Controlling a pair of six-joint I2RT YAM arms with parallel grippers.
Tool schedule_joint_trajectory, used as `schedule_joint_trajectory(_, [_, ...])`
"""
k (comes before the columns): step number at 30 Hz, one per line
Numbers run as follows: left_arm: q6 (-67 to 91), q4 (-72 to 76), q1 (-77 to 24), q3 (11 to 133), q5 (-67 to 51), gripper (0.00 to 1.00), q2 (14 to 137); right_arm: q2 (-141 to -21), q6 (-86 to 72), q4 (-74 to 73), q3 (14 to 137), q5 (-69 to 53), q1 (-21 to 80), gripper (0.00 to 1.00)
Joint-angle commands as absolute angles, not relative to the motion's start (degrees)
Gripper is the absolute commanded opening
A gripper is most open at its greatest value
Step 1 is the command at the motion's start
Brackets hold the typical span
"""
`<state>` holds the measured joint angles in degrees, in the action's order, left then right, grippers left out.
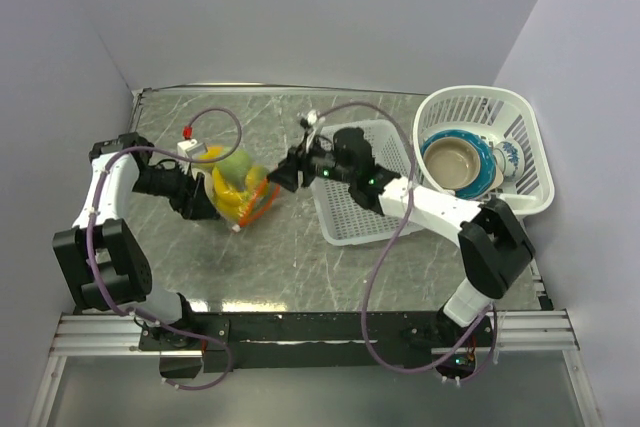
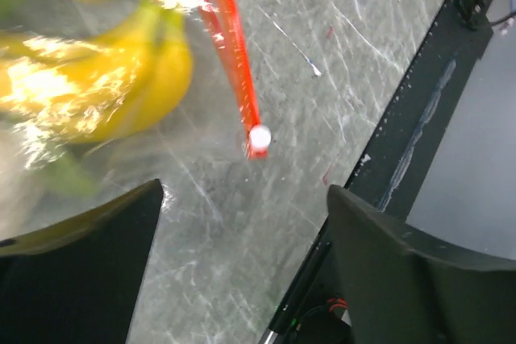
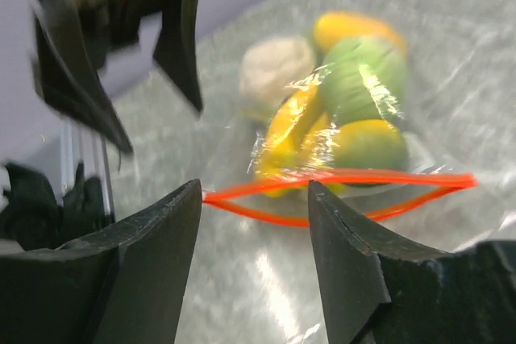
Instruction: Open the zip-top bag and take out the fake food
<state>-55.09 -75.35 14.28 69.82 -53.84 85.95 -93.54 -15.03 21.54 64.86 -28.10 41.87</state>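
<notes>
Clear bag [image 1: 243,190] at centre-left of top view, zip [image 3: 339,179] gaping, food [image 3: 359,94] inside. Left gripper [image 2: 244,191] spread wide, empty, beside bag; right gripper [image 3: 254,191] parted, empty, facing mouth. Advise pinning bag's closed end, then reaching in low, clear of film.
</notes>
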Motion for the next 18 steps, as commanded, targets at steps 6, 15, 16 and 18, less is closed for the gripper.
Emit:
schedule_joint_trajectory(6, [-28.85,-45.08,16.17,70.93,-47.22,0.84,79.45,-86.14,-12.39,21.53,52.32,-14.69,50.36,0.56])
schedule_joint_trajectory(15, [-15.74,-30.23,15.91,73.73,-34.11,0.68,92.26,-87.44,-16.43,24.08,50.17,-5.99,51.33,0.52])
schedule_joint_trajectory(16, [-15.3,-30.5,15.65,74.44,-34.01,0.68,93.42,-89.71,-16.35,23.73,51.23,-5.37,51.42,0.52])
schedule_joint_trajectory(18, [-14.24,-30.15,15.38,75.85,-33.49,0.67,96.31,-92.27,-17.22,22.15,54.91,-4.49,51.42,0.52])
